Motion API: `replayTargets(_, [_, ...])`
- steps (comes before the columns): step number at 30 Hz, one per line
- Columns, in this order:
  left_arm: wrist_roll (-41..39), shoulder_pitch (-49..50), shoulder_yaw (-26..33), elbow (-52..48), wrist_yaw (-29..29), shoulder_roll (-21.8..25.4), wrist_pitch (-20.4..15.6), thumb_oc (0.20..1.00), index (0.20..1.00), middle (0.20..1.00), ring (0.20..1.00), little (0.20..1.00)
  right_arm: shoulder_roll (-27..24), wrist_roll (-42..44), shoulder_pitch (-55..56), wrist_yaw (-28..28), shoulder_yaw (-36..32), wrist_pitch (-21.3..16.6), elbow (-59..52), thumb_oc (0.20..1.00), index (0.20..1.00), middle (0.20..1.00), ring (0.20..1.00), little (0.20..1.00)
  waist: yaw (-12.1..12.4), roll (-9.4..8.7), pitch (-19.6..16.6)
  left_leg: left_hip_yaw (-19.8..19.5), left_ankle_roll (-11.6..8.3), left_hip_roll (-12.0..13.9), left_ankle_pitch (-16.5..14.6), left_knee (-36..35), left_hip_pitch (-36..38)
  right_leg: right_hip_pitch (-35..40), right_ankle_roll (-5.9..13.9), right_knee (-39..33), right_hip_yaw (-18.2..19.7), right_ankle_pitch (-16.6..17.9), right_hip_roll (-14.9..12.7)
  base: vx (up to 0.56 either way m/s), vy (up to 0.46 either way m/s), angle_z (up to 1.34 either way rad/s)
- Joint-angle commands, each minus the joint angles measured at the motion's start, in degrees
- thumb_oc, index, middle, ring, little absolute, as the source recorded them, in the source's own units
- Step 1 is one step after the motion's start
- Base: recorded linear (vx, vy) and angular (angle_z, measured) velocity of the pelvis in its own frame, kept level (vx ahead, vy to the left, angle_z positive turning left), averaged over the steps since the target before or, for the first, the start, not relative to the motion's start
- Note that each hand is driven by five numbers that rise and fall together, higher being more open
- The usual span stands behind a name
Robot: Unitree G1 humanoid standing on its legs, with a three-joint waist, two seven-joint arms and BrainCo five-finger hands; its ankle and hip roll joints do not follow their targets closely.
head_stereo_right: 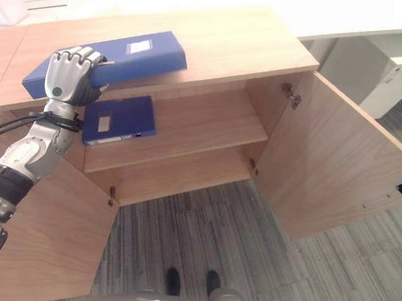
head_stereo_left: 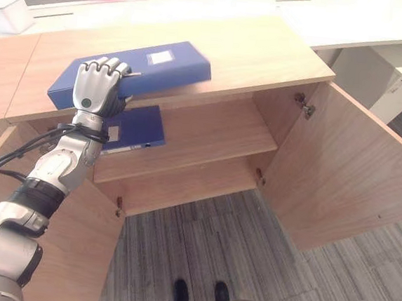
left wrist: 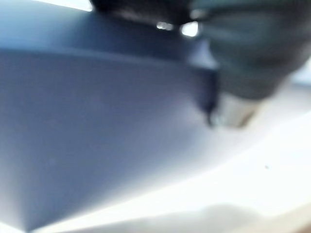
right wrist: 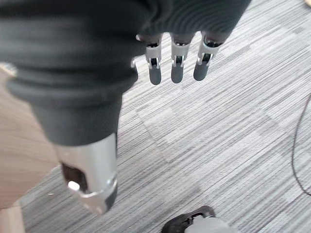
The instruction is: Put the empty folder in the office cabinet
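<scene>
A blue folder (head_stereo_left: 159,66) with a white label is held in my left hand over the wooden cabinet top (head_stereo_left: 252,49), its near end sticking out past the front edge. My left hand (head_stereo_left: 97,85) is at that end, fingers curled over the folder's top; the folder's blue surface (left wrist: 97,121) shows close up in the left wrist view. A second blue folder (head_stereo_left: 136,127) lies flat on the upper shelf (head_stereo_left: 209,134) inside the open cabinet, just below my left hand. My right hand (right wrist: 175,63) hangs over grey carpet with relaxed, straight fingers, holding nothing.
Both cabinet doors stand open: the right door (head_stereo_left: 340,170) swings far out and the left door (head_stereo_left: 72,252) is under my left arm. A lower shelf (head_stereo_left: 184,184) is bare. A white box (head_stereo_left: 9,12) and a white desk (head_stereo_left: 367,24) lie behind the cabinet.
</scene>
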Motion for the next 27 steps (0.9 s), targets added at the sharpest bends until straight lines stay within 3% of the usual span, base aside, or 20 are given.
replayTargets(1, [-13.66,-1.63,11.20,-9.26,5.57,-4.73,-5.35,0.200,0.200,0.200,0.200,0.200,-1.22,1.12,-0.47,-0.88,1.53,-0.74,-1.26,1.000,1.000,1.000,1.000,1.000,0.79,-0.30,-6.84,0.24,-5.20,3.82,-6.63,0.06,2.08,1.33,5.52,-0.16,-2.59,-1.61,-3.72,0.00,-0.006,0.07])
replayTargets(5, [-23.91,1.44,15.75,-15.90,5.20,-8.78,-8.72,0.200,0.200,0.200,0.200,0.200,-2.08,1.97,-2.69,-1.24,2.76,-1.90,-7.32,1.000,1.000,1.000,1.000,1.000,1.12,-0.23,-7.88,0.09,-5.14,3.89,-6.74,0.06,3.59,2.65,5.05,0.09,-2.75,-1.98,-3.45,0.00,0.000,0.07])
replayTargets(6, [-31.47,2.99,16.74,-18.21,5.14,-10.96,-11.09,0.200,0.200,0.200,0.200,0.200,-3.01,3.30,-3.97,-1.73,2.95,-3.41,-13.82,1.000,1.000,1.000,1.000,1.000,1.59,-0.32,-8.50,0.08,-5.14,4.00,-6.58,0.06,4.21,3.16,4.82,0.35,-3.04,-2.17,-3.39,0.00,0.005,0.06])
replayTargets(8, [-40.46,5.26,17.25,-20.04,2.56,-12.81,-13.94,0.200,0.200,0.200,0.200,0.200,-4.50,5.17,-5.69,-2.45,2.60,-4.76,-20.29,1.000,1.000,1.000,1.000,1.000,2.02,-0.32,-8.91,-0.10,-5.10,4.12,-6.56,0.06,4.79,3.65,4.58,0.63,-3.42,-2.50,-3.36,0.00,0.002,0.05])
replayTargets(9, [-40.74,5.42,17.43,-20.14,2.33,-12.82,-13.96,0.200,0.200,0.200,0.200,0.200,-4.59,5.18,-5.54,-2.52,2.64,-4.65,-20.50,1.000,1.000,1.000,1.000,1.000,1.98,-0.24,-8.89,-0.13,-5.11,4.13,-6.58,0.06,4.86,3.71,4.58,0.67,-3.44,-2.55,-3.35,0.00,0.000,0.05])
replayTargets(11, [-50.91,10.39,17.78,-21.42,-2.11,-15.10,-16.18,0.200,0.200,0.200,0.200,0.200,-6.68,7.56,-7.06,-2.85,1.64,-6.44,-30.61,1.000,1.000,1.000,1.000,1.000,2.59,-0.41,-9.26,-0.35,-4.97,4.25,-5.94,0.06,5.05,3.83,4.23,1.10,-3.71,-2.51,-3.35,-0.02,0.003,0.05])
replayTargets(18, [-64.81,23.08,16.86,-23.89,-12.39,-18.72,-14.74,0.200,0.200,0.200,0.200,0.200,-10.10,11.31,-8.92,-3.48,-1.46,-8.99,-48.87,1.000,1.000,1.000,1.000,1.000,3.97,-0.79,-9.29,-1.33,-4.76,4.17,-6.32,0.06,5.71,4.93,4.00,0.89,-4.93,-3.23,-3.49,0.01,0.009,0.12])
replayTargets(27, [-71.65,25.36,11.21,-25.99,-18.86,-18.26,-12.35,0.200,0.200,0.200,0.200,0.200,-12.54,22.78,-17.56,-0.64,0.15,-11.27,-55.29,1.000,1.000,1.000,1.000,1.000,5.84,-1.60,-8.79,-2.26,-4.56,4.03,-6.16,0.06,5.27,5.09,4.10,0.61,-5.66,-3.00,-3.74,-0.01,0.005,0.11])
